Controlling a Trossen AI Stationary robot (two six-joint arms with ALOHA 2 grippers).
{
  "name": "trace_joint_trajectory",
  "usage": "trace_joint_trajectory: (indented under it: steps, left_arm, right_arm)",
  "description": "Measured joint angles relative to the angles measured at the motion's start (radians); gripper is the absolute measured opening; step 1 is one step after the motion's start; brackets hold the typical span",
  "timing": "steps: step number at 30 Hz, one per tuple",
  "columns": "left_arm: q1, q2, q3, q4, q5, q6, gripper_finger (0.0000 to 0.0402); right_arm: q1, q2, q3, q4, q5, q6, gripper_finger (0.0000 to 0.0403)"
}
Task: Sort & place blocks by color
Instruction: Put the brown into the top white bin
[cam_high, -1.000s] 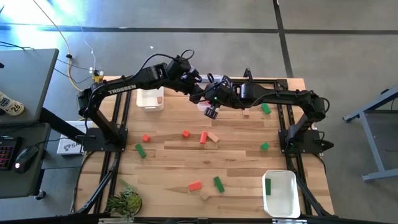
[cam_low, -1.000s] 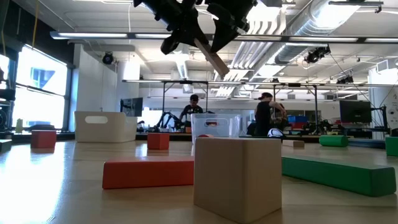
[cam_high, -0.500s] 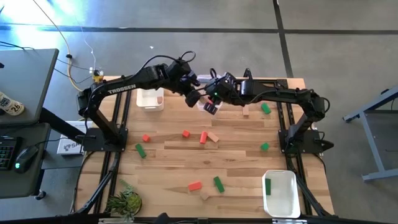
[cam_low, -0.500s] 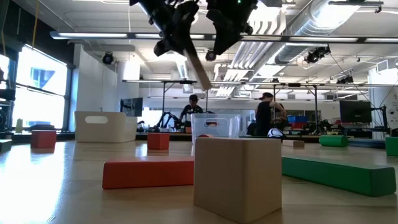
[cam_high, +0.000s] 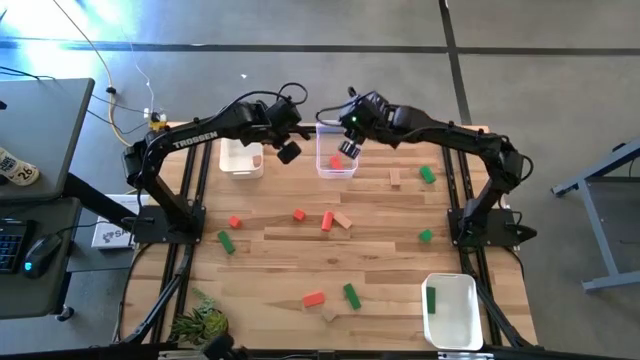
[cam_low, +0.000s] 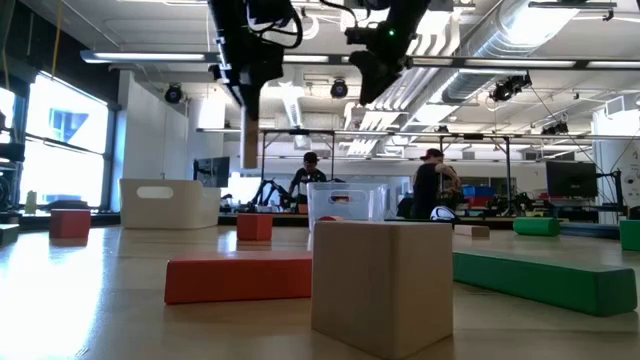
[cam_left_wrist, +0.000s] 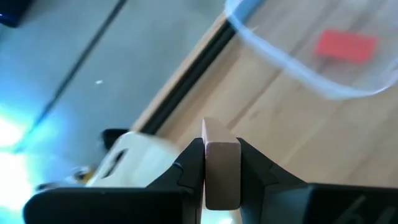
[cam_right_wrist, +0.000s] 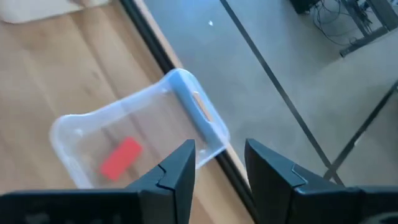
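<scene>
My left gripper (cam_high: 288, 151) (cam_low: 250, 88) is in the air between the white bin (cam_high: 242, 158) and the clear bin (cam_high: 337, 161), shut on a pale wood block (cam_low: 250, 140) (cam_left_wrist: 221, 163). My right gripper (cam_high: 350, 148) (cam_right_wrist: 217, 167) is open and holds nothing; it hangs above the clear bin (cam_right_wrist: 134, 140), in which a red block (cam_right_wrist: 120, 157) lies flat. Red, green and pale blocks lie scattered on the table: several of each. My left gripper pinches the pale wood block between its two fingers (cam_left_wrist: 191, 163) at the block's upper end (cam_low: 250, 102). The fingers come from above, pointing down. The block hangs upright below them, lifted clear of the table, and its free end (cam_left_wrist: 221, 138) sticks out past the fingertips.
A second white bin (cam_high: 450, 312) at the near right corner holds a green block (cam_high: 431, 299). In the low view a pale cube (cam_low: 385, 285), a red bar (cam_low: 238, 277) and a green bar (cam_low: 545, 280) lie close to the near edge. A small plant (cam_high: 200, 324) stands near left.
The two grippers were close together over the clear bin and have drawn apart. My left gripper has carried the pale block toward the table's left, toward the white bin; the block has swung from slanting to upright. My right gripper has moved toward the far edge.
</scene>
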Motion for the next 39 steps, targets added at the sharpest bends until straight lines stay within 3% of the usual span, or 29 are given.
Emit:
trace_joint_trajectory:
  steps: [7,18,25,33,39]
  left_arm:
    - [0.001,0.0,0.0,-0.079,-0.127,0.067,0.0042]
    - [0.071,0.0,-0.062,-0.181,-0.127,0.075,0.0042]
    - [0.123,0.0,-0.169,-0.129,-0.137,0.075,0.0042]
    - [0.157,0.001,-0.224,-0.088,-0.237,0.145,0.006]
    - [0.158,0.001,-0.231,-0.09,-0.195,0.21,0.0081]
  right_arm:
    - [-0.095,0.0,0.0,0.008,-0.006,-0.017,0.0126]
    - [-0.192,0.0,0.0,0.035,-0.047,-0.07,0.0126]
    - [-0.224,0.0,0.0,0.045,-0.109,-0.069,0.0126]
    - [-0.232,0.0,0.0,0.068,-0.173,-0.07,0.0126]
    - [-0.232,0.0,0.0,0.067,-0.18,-0.07,0.0126]
